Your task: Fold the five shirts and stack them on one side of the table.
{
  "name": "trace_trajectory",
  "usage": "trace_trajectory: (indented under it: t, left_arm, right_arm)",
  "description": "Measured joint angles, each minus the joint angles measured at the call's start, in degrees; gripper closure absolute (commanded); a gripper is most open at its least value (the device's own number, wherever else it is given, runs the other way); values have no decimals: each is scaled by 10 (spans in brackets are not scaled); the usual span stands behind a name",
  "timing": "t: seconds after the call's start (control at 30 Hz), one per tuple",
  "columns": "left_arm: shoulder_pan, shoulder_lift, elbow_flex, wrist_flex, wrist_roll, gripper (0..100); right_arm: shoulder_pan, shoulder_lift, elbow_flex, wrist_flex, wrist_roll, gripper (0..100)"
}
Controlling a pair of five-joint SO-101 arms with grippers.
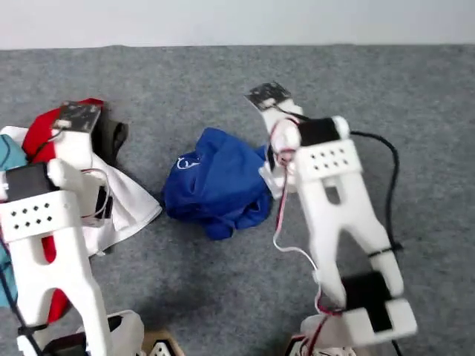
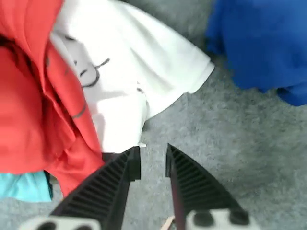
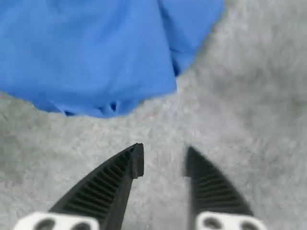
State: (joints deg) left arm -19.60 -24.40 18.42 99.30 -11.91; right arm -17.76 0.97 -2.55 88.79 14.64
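Observation:
A crumpled blue shirt (image 1: 215, 182) lies mid-table, seen up close as the blue shirt (image 3: 96, 52). At the left lies a heap: a white shirt (image 1: 126, 200), a red shirt (image 1: 41, 130), a teal shirt (image 1: 9, 156) and a dark shirt (image 1: 113, 137). My left gripper (image 2: 152, 160) is open and empty over bare carpet, just off the hem of the white shirt (image 2: 144, 72), beside the red shirt (image 2: 29, 96). My right gripper (image 3: 164, 162) is open and empty above the carpet, a little short of the blue shirt's edge.
Grey carpet (image 1: 223, 282) covers the table, with free room at the front middle and the whole right side. The left arm (image 1: 52, 222) stands over the heap; the right arm (image 1: 334, 193) stands right of the blue shirt, with a black cable (image 1: 390, 170) trailing.

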Motion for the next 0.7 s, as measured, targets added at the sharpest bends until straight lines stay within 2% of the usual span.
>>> trace_trajectory:
  t: [0.43,0.57,0.7]
  left_arm:
    - [-8,-1,24,-1,0,907]
    - [-8,-1,24,-1,0,907]
    - [-8,-1,25,-1,0,907]
  right_arm:
    - [-16,232,-174,-18,0,768]
    - [-17,284,-200,-18,-22,769]
    - [-16,309,-206,-18,-35,863]
